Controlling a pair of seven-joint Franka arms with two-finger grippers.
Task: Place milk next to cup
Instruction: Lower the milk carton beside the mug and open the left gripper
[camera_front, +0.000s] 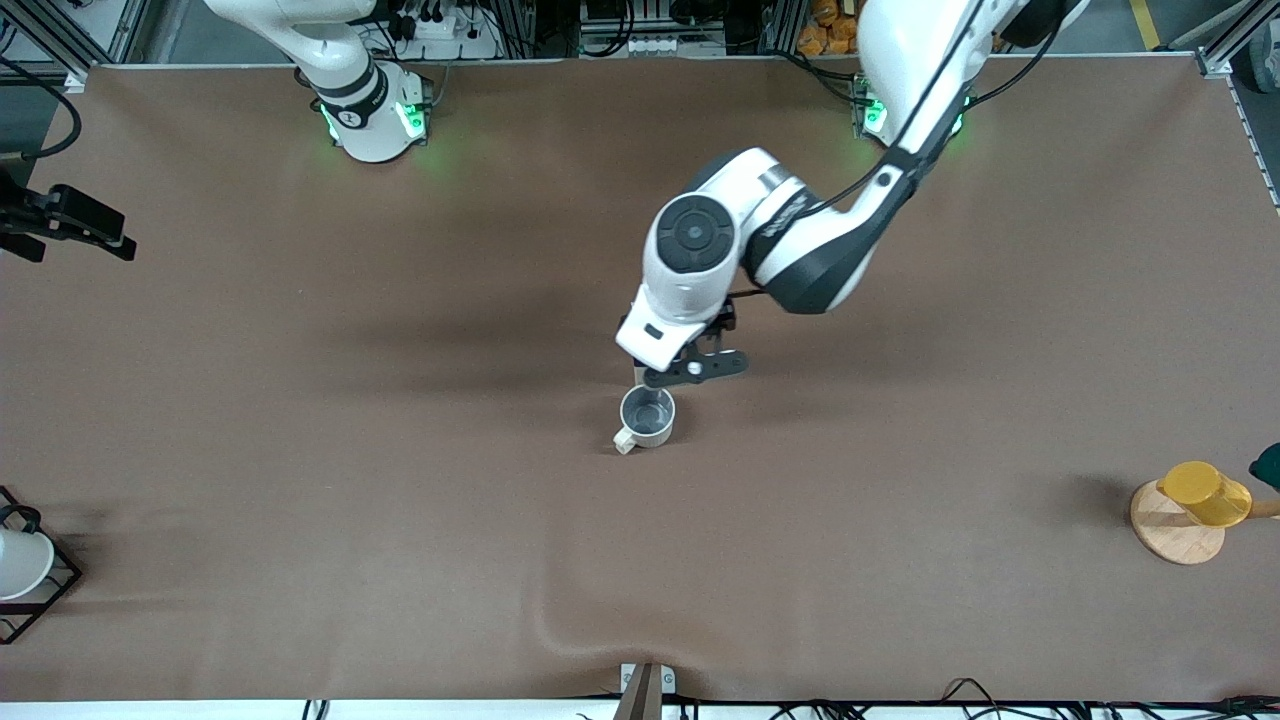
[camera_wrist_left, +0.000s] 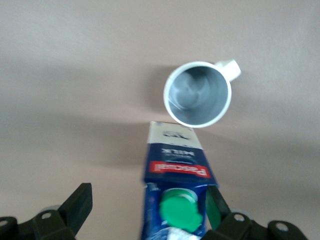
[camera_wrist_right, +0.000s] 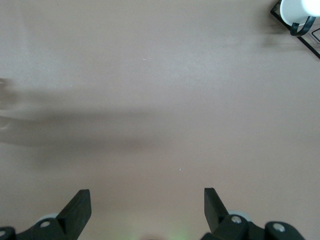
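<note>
The cup (camera_front: 648, 415), a cream-white mug with a grey inside, stands at the table's middle; it also shows in the left wrist view (camera_wrist_left: 198, 94). The milk (camera_wrist_left: 177, 192), a dark-blue carton with a green cap and red band, stands upright on the table right beside the cup, a little farther from the front camera. In the front view only a pale sliver of the milk (camera_front: 638, 375) shows under the left hand. My left gripper (camera_wrist_left: 147, 206) is open over the milk, with one finger close to the carton and the other well apart. My right gripper (camera_wrist_right: 147, 205) is open and empty over bare table.
A yellow cup (camera_front: 1205, 493) on a wooden disc stand (camera_front: 1170, 530) is at the left arm's end of the table. A white cup (camera_front: 18, 563) in a black wire rack is at the right arm's end; it also shows in the right wrist view (camera_wrist_right: 296, 10).
</note>
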